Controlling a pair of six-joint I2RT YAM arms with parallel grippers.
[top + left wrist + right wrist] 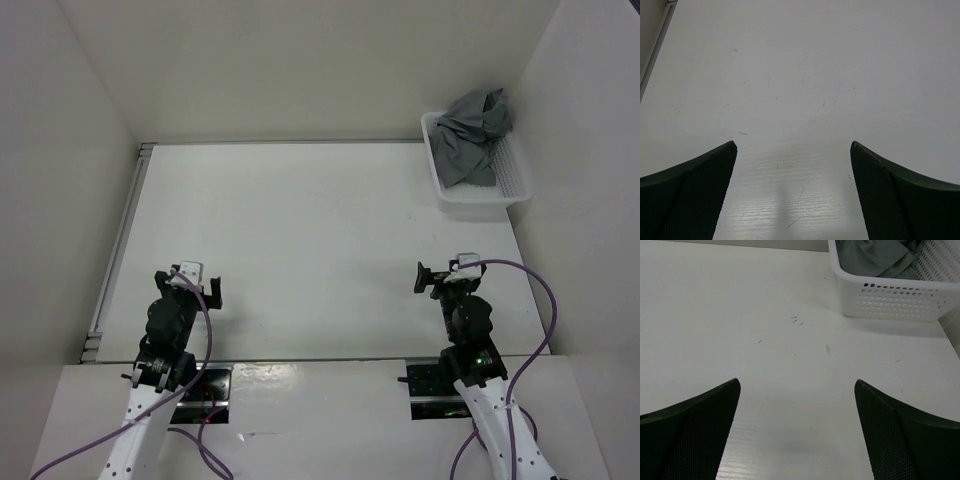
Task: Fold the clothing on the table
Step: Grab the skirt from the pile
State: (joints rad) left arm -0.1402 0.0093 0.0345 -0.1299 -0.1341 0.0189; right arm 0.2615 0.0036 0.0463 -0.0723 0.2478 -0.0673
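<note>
The grey clothing (477,135) lies crumpled inside a white mesh basket (478,197) at the far right corner of the white table (310,240). In the right wrist view the clothing (875,257) shows over the basket rim (890,282). My left gripper (192,282) hovers near the front left, open, with only bare tabletop between its fingers (695,195). My right gripper (450,277) sits near the front right, well short of the basket, open and holding nothing.
A metal rail (120,245) runs along the table's left edge. White walls close in on the left, back and right. The basket stands against the right wall.
</note>
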